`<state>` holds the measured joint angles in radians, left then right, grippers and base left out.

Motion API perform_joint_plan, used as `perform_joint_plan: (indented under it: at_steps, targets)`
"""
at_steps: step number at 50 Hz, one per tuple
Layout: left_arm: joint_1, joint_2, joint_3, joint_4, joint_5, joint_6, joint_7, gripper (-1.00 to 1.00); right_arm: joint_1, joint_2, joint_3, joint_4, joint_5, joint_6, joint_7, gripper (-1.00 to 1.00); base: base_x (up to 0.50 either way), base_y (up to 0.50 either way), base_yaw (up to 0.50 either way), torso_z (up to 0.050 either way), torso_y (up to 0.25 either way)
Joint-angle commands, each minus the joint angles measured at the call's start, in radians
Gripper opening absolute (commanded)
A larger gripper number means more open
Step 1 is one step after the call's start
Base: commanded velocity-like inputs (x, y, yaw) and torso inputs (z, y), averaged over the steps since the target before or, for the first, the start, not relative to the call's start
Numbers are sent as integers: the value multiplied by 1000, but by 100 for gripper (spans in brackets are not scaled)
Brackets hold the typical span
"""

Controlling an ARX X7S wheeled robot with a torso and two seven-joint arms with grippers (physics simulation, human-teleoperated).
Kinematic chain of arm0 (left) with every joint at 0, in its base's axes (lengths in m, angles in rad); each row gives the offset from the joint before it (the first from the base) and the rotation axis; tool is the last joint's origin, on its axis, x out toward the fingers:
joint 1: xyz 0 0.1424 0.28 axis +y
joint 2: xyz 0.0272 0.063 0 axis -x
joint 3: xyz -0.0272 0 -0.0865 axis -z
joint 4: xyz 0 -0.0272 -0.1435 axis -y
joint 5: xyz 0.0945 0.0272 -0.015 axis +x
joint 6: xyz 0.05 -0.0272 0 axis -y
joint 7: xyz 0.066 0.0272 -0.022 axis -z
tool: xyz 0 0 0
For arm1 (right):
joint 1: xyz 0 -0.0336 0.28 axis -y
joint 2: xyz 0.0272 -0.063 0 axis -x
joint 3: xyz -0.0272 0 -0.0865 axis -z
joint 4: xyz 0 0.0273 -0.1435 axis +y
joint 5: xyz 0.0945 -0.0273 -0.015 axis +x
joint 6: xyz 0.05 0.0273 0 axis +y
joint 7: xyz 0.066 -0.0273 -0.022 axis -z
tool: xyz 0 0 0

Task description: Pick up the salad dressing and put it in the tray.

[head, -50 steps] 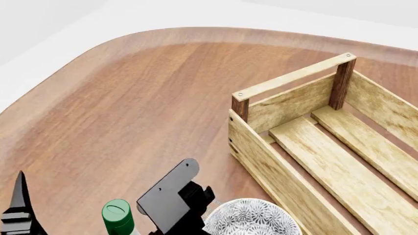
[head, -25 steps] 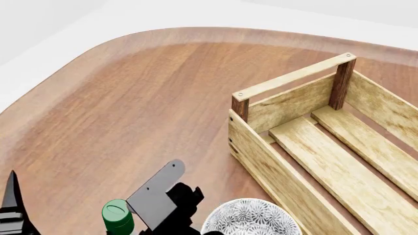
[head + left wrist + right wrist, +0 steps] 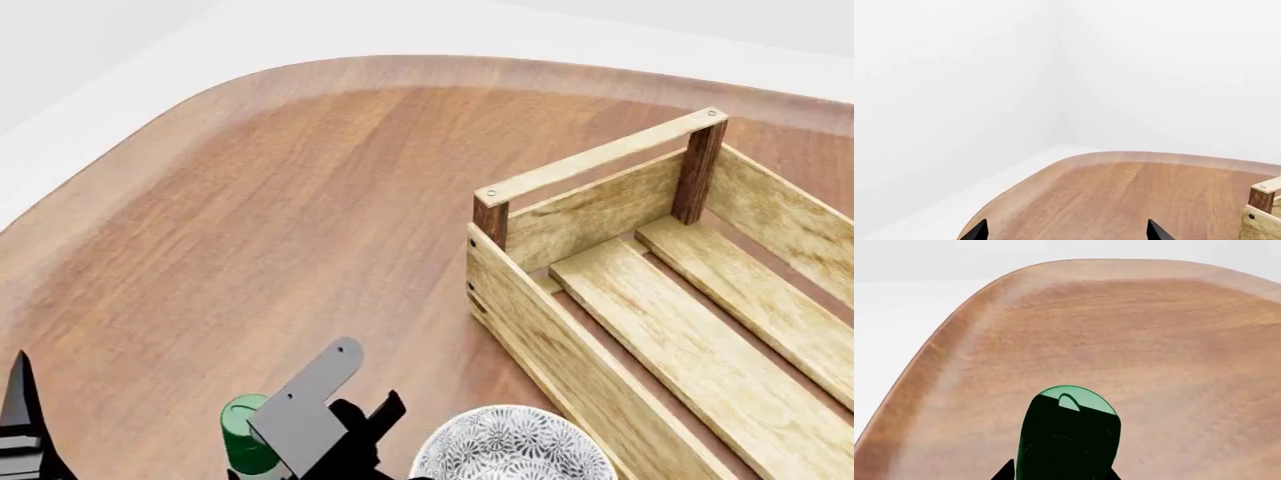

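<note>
**Jaws at the bottle cap, crate standing free to the right**

Right gripper (image 3: 334,440) sits low at the near tabletop (image 3: 307,200) edge, its grey plate covering one side of the salad dressing (image 3: 244,425); whether its jaws are closed on the bottle cannot be told. In the right wrist view the green cap (image 3: 1071,400) fills the foreground, close to the camera. Left gripper (image 3: 1066,231) shows two dark tips set wide apart, holding nothing. A patterned bowl (image 3: 507,445) lies just beside the right gripper. The tray (image 3: 534,330) stands beyond the bowl, slatted floor bare. Broad open wood stretches to the curved far rim.
</note>
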<state>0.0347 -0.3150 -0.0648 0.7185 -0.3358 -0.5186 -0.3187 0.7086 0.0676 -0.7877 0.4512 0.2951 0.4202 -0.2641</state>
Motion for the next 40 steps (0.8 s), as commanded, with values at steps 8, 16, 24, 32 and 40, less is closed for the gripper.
perform_joint_plan:
  at_steps: [8,16,24,32,40]
  targets:
    - [8,10,-4,18,30,0,10,100,-4,67,27,-230,17,149,31,-100,0,0,0,0,0]
    - [8,7,4,21,34,-1,5,100,7,114,65,-357,53,235,57,-100,0,0,0,0,1]
    - [10,4,11,23,36,-2,2,100,49,150,123,-458,95,343,94,-100,0,0,0,0,0]
    - [13,1,19,24,36,2,2,100,102,208,189,-528,119,422,123,-100,0,0,0,0,0]
    - [14,-1,26,19,38,6,-1,100,136,248,274,-596,163,497,151,-100,0,0,0,0,1]
